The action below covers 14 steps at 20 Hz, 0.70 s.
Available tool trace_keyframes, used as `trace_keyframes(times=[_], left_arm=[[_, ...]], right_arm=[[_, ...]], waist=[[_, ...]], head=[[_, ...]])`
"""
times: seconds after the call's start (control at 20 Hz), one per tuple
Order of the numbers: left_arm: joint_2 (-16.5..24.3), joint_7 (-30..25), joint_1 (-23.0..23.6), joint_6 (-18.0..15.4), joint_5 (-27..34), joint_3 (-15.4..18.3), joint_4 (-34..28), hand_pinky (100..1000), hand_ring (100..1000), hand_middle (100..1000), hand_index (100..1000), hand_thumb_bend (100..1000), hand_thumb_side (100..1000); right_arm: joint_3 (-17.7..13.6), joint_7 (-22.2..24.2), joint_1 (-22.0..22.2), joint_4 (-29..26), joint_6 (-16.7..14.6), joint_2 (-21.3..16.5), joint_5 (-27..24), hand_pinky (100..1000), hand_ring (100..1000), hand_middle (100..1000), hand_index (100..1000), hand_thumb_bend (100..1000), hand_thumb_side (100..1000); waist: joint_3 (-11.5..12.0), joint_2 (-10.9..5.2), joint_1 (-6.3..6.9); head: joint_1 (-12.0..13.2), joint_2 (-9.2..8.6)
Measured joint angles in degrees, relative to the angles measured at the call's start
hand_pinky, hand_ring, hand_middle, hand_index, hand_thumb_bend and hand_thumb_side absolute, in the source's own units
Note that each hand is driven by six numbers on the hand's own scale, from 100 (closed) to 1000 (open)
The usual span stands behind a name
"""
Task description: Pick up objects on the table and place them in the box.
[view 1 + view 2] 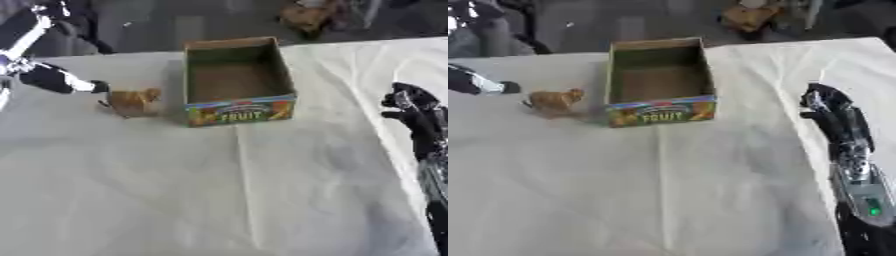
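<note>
An open cardboard box (234, 75) with a colourful "FRUIT" front stands at the middle back of the table; only its bare brown floor shows inside. A small orange-brown toy figure (133, 101) stands on the cloth just left of the box. My left arm comes in from the upper left, and the dark tip of my left hand (98, 86) is right beside the toy's upper left; I cannot tell whether it touches. My black right hand (826, 104) hovers at the table's right side, well away from the box, with relaxed fingers and nothing in it.
A white cloth (219, 190) with a long crease down the middle covers the table. Beyond the far edge lies a brown heap (308, 17) on the dark floor, and dark shapes (483, 25) stand at the upper left.
</note>
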Motion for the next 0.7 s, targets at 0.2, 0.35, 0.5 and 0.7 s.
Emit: trace_keyframes(times=[0.2, 0.35, 0.5, 0.7], left_arm=[[-0.55, -1.19, -2.86, -1.15, -3.94, -0.59, 4.5, 676, 760, 782, 858, 849, 354], [-1.79, -1.84, -5.1, -1.44, -6.94, -0.86, 8.07, 676, 760, 782, 858, 850, 357], [-2.88, -1.55, -5.82, -2.06, -10.15, -0.95, 10.6, 676, 760, 782, 858, 850, 357], [-4.88, -1.71, -8.12, -1.82, -14.34, -0.96, 14.01, 672, 748, 767, 849, 838, 416]], right_arm=[[0.0, 0.06, 0.0, -0.07, 0.03, 0.01, 0.01, 659, 713, 612, 785, 100, 560], [0.01, 0.09, -0.01, -0.09, 0.05, 0.02, 0.01, 659, 713, 612, 785, 100, 560], [0.01, 0.09, -0.01, -0.09, 0.05, 0.02, 0.01, 659, 713, 612, 785, 100, 560], [0.04, 0.13, -0.03, -0.15, 0.05, 0.07, 0.01, 659, 713, 612, 785, 100, 559]], waist=[[-0.02, 0.03, -0.05], [-0.21, 0.05, -0.1], [-0.22, 0.06, -0.12], [-0.41, 0.27, -0.24]], head=[[-0.01, 0.0], [-0.01, 0.0], [-0.01, 0.0], [0.06, 0.0]])
